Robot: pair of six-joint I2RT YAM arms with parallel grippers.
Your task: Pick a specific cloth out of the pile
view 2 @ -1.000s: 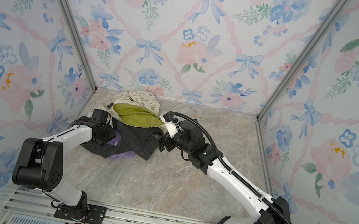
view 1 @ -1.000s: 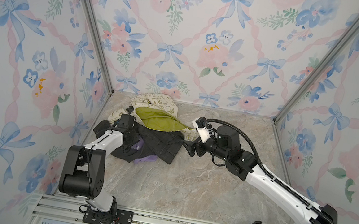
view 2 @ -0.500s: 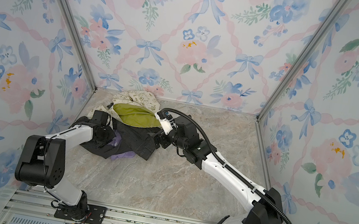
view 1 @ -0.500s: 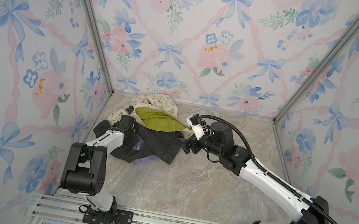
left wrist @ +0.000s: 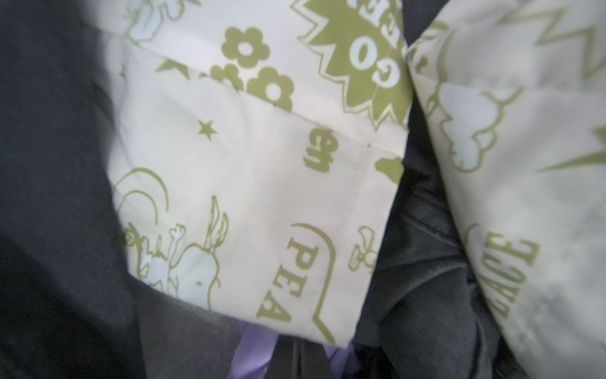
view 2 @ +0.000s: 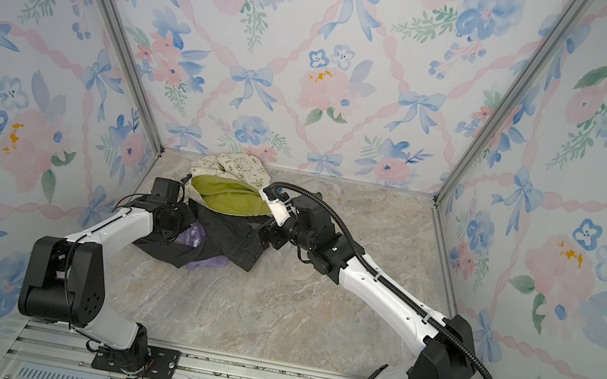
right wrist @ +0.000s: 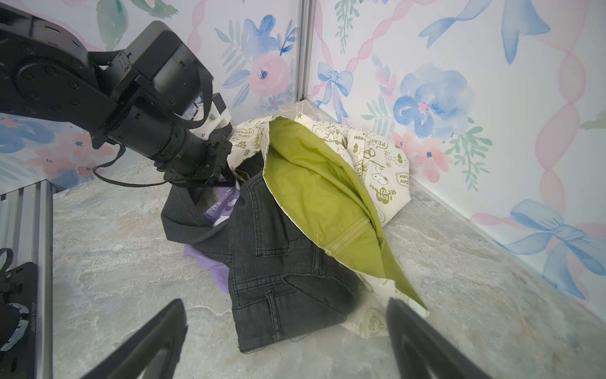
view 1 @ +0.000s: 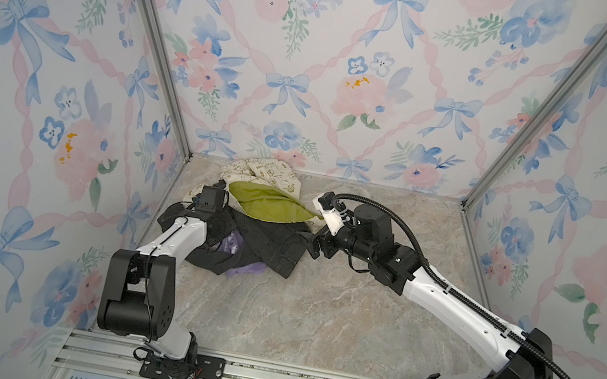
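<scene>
On marbled tabletop (view 1: 312,318), pile (view 1: 265,230); floral walls (view 1: 313,74).

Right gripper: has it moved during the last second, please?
Yes: in a top view the right gripper has edged toward the pile, away from the rear corner post.

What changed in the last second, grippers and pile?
The left gripper closed, fingers buried in the pile beside the lavender T-shirt; what it pinches is hidden. The right gripper eased slightly closer to the dark denim garment, still open. The pile shifted slightly near the left gripper.
</scene>
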